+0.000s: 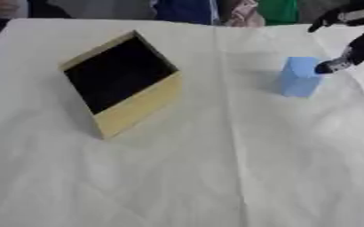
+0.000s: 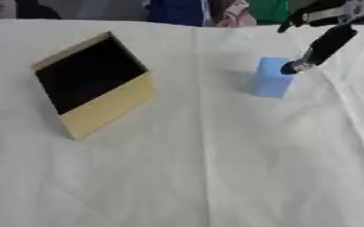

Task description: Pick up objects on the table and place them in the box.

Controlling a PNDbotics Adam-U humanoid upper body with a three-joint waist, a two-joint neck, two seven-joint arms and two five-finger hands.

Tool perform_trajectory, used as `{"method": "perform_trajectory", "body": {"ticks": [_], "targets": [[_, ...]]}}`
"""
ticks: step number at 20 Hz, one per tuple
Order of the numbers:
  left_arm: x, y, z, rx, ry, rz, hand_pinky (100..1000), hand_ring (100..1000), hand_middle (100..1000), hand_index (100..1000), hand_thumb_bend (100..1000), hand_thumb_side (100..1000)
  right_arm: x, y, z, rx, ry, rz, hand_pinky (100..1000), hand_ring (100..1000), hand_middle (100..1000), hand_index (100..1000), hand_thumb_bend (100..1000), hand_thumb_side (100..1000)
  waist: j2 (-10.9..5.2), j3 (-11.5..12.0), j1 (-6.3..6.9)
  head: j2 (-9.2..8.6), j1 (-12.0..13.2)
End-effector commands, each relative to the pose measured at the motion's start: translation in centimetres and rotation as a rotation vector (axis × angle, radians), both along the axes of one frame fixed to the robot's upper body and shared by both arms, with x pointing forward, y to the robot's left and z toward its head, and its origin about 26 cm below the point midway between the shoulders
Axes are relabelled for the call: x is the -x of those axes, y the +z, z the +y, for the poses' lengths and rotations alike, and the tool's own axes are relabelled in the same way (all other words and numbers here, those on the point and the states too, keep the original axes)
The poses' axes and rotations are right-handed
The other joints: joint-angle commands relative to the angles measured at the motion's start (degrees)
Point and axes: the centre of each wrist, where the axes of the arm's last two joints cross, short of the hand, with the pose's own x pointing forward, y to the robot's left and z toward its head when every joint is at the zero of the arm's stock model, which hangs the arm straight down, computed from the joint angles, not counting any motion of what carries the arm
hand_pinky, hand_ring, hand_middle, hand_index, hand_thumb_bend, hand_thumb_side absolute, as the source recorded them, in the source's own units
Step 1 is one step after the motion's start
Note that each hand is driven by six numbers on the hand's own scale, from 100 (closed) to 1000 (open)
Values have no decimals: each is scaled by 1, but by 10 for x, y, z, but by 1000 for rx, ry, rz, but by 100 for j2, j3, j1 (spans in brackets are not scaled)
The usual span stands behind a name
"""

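Observation:
A light blue block (image 2: 271,78) stands upright on the white cloth, right of centre. My right hand (image 2: 323,40) comes in from the upper right with straight fingers; one fingertip (image 2: 290,67) hovers near the block's upper right edge, while another finger (image 2: 303,17) points left above it. Nothing is held. The tan box (image 1: 138,106) with a dark inside (image 1: 115,73) sits left of centre, turned cornerwise, its opening facing up. My left hand shows in neither view.
A creased white cloth (image 1: 216,177) covers the whole table. People in dark, blue and green clothing (image 1: 193,9) stand along the far edge, touching nothing on the table.

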Motion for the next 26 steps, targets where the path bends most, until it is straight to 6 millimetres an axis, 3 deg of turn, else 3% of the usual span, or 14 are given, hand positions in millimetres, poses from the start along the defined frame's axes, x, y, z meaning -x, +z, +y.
{"method": "perform_trajectory", "body": {"ticks": [1,3,10,26], "targets": [[3,12,1,-39,2,-33,674,609,626,867,100,894,3,13,-3,-9,-13,-29,974,992,1000,1000,331,468,-118,14,15,-58,10],[3,12,1,-40,2,-33,674,609,626,867,100,893,1,12,-3,-21,-21,-22,971,987,1000,1000,323,472,-116,19,17,-56,10],[3,13,0,-41,1,-36,673,609,627,868,100,890,-2,9,-1,-23,-50,-15,954,960,876,989,311,520,-109,30,20,-48,11],[3,13,0,-39,1,-39,672,608,626,868,100,878,-16,-5,-4,2,-85,22,995,993,929,1000,394,625,-60,39,22,-81,1]]}}
